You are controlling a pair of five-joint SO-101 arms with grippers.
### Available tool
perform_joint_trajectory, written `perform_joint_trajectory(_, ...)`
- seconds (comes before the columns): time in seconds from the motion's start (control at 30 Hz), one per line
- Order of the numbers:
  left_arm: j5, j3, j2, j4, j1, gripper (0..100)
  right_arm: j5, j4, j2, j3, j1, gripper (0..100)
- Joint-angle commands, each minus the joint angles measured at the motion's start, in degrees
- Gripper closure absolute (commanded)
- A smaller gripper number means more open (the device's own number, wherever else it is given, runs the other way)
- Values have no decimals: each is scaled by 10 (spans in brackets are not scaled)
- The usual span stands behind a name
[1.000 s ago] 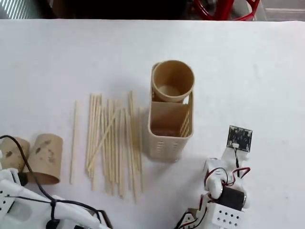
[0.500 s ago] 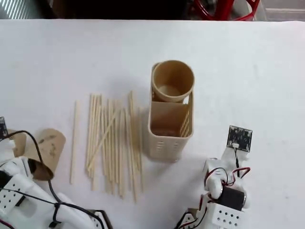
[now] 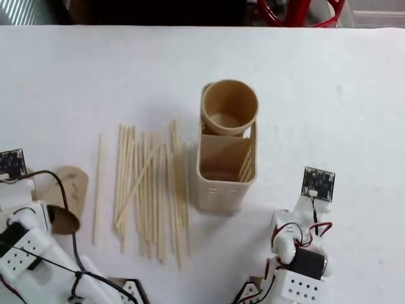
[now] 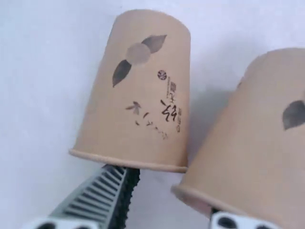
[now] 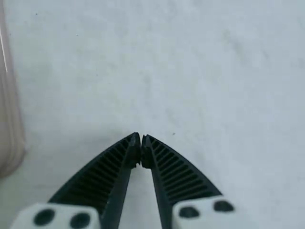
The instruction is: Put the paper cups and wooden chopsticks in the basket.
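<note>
High view: white table (image 3: 329, 95), dark room (image 3: 158, 11) behind. Left gripper (image 4: 171, 195) spread wide at two cups (image 4: 138, 90); right gripper (image 5: 141, 143) pressed together, empty.

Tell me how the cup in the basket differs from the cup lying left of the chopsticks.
The basket cup stands upright, mouth up; the lying cup is on its side. The basket cup sits in the far compartment of the basket; the lying cup rests on the table. Both are brown paper cups.

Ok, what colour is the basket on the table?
The basket is cream, with slotted walls; the high view shows it best.
</note>
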Motion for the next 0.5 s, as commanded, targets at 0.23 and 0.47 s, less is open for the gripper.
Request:
perform_joint_trajectory(0.23, 32, 43, -1, -137, 9, 905, 0, 3, -4, 5, 3, 979)
perform_joint_trajectory(0.47, 30, -36, -1, 7, 16, 979, 0, 3, -4, 5, 3, 979)
